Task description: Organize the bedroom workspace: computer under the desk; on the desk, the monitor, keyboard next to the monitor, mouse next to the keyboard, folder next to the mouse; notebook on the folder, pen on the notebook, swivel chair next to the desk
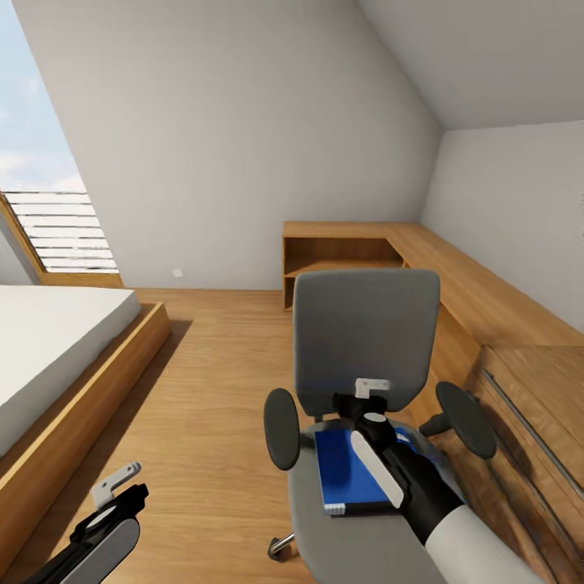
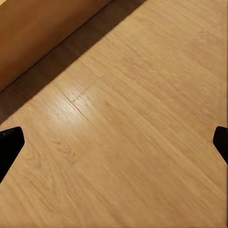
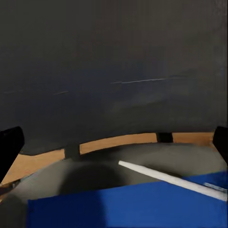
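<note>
From the head view, the swivel chair [image 1: 365, 349] stands on the wood floor [image 1: 203, 389] with its grey backrest facing us and its two round black armrests out to either side. It sits just beside the long wooden desk [image 1: 487, 300] that runs along the right wall, with an open shelf unit at the desk's far end. A blue folder [image 1: 345, 474] lies flat on the chair's seat. The right arm reaches over that seat, and the right gripper [image 1: 371, 389] hangs above the folder's far edge, close to the base of the backrest. I cannot tell from here whether it touches the folder. At the left is a bed [image 1: 49, 349] on a wooden frame, under a slanted window. The left gripper [image 1: 122, 485] hangs low over the bare floor near the bed frame, well apart from the chair.

In the left wrist view, two black fingertips [image 2: 9, 142] sit wide apart at the picture's edges, with nothing between them but floor planks and the shadowed side of the bed frame. Those jaws are released.

In the right wrist view, the dark backrest looms close ahead. Below it are the grey seat and the folder [image 3: 128, 209], with a thin white stick lying across its corner. The fingertips [image 3: 9, 147] stand spread at the edges, gripping nothing.
</note>
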